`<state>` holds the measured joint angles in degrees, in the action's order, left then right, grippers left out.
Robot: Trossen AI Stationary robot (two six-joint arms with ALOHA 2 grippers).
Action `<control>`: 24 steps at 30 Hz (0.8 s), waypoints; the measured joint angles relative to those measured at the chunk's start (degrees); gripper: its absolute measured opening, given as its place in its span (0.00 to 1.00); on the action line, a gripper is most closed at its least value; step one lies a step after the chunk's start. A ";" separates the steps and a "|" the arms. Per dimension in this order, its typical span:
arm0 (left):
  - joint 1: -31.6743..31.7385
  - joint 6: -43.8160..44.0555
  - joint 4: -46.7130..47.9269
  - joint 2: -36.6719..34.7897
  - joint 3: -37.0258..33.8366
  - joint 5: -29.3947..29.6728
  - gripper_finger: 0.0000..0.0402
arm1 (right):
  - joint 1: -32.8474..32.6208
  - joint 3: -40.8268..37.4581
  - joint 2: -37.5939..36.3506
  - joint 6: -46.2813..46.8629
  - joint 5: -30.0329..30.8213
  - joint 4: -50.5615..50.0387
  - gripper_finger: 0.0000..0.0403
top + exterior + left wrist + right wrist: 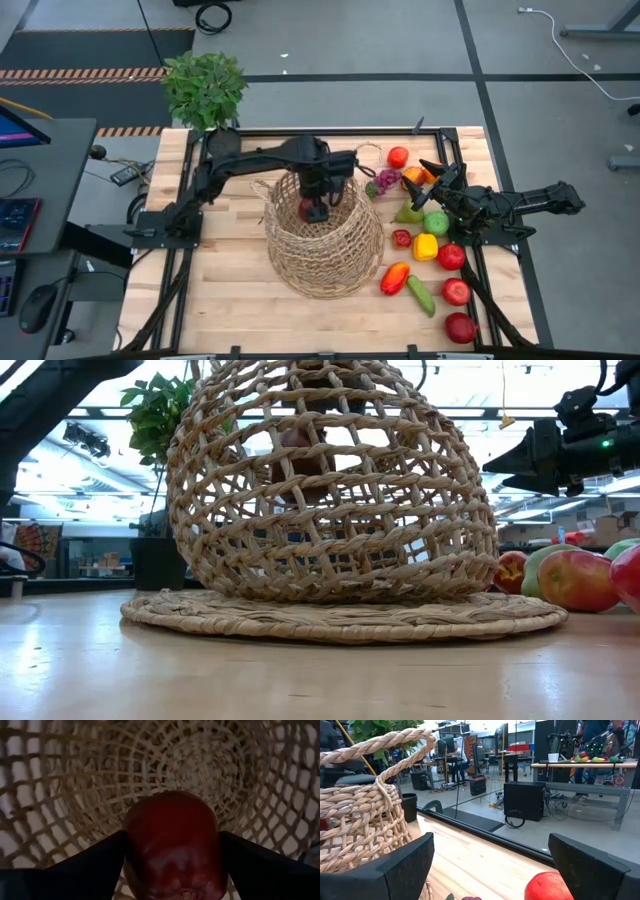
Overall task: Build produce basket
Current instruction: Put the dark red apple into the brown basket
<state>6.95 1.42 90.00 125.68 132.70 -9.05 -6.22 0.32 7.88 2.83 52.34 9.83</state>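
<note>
Your left gripper (316, 208) hangs inside the wicker basket (325, 262) at mid-table, fingers clenched on a red apple (172, 845). Your right gripper (437, 176) waits spread apart over the loose produce (432, 247).

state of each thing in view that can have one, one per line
basket: upright on the table, no loose produce seen inside
red apple: clamped in the left end effector, above the basket floor
left end effector: shut on the red apple, lowered inside the basket
right end effector: open, empty, over the loose produce
green apple: lying on the table
</note>
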 joint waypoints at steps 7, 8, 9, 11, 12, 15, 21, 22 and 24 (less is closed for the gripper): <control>-0.51 0.96 -3.64 0.12 0.00 0.03 0.79 | 0.01 0.00 -0.02 0.02 0.01 0.00 0.98; -0.43 1.51 -3.86 0.12 0.00 -0.06 0.79 | 0.01 0.02 -0.01 0.01 0.00 -0.01 0.98; -0.37 2.17 -3.91 0.12 0.00 -0.17 0.79 | 0.00 0.00 -0.02 0.01 0.00 -0.01 0.98; -0.24 2.42 -3.61 0.12 0.00 -0.17 0.79 | 0.00 0.00 0.00 0.02 0.00 0.00 0.98; -0.09 2.42 -3.65 0.12 0.00 -0.17 0.79 | 0.00 0.02 0.00 0.00 0.00 0.00 0.98; 0.37 2.75 -3.66 0.12 0.00 -0.26 0.79 | 0.01 0.01 -0.01 0.01 0.00 -0.01 0.98; 0.67 3.74 -4.76 0.12 0.00 0.34 0.79 | 0.00 0.00 0.00 0.02 0.00 -0.01 0.98; 0.66 4.08 -5.60 0.12 0.00 0.45 0.80 | 0.00 0.00 0.00 0.02 0.00 -0.01 0.98; 0.54 5.22 -7.04 0.12 0.00 1.28 0.82 | 0.02 0.02 -0.02 0.00 0.00 -0.01 0.98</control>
<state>7.49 6.63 82.96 125.80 132.70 -7.77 -6.20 0.34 7.86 2.83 52.34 9.82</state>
